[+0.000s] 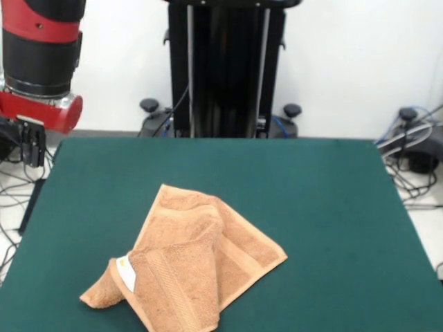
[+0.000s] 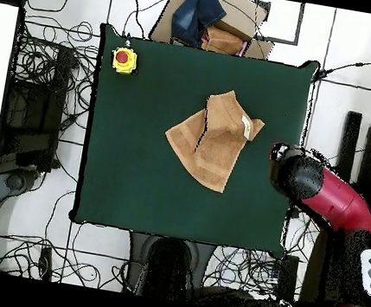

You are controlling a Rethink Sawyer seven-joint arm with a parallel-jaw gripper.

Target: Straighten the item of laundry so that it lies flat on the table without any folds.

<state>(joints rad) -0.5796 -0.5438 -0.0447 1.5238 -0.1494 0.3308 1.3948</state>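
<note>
The tan-orange towel (image 1: pixel 187 270) lies crumpled on the dark green table (image 1: pixel 318 200), near the front edge and left of the middle. One side is folded over, with the border band and the white label (image 1: pixel 127 274) on top. In the overhead view the towel (image 2: pixel 212 139) lies right of the table's middle (image 2: pixel 135 161), with its label (image 2: pixel 246 125) at the right side. My gripper (image 1: pixel 28 142) hangs beside the table's far left corner, off the towel; in the overhead view it (image 2: pixel 278 152) is over the table's right edge. It holds nothing that I can see.
A yellow box with a red button (image 2: pixel 124 59) sits in a table corner. The black pedestal (image 1: pixel 225 69) stands behind the table. Cables cover the floor around it. A cardboard box with blue cloth (image 2: pixel 210 17) lies beyond the front edge.
</note>
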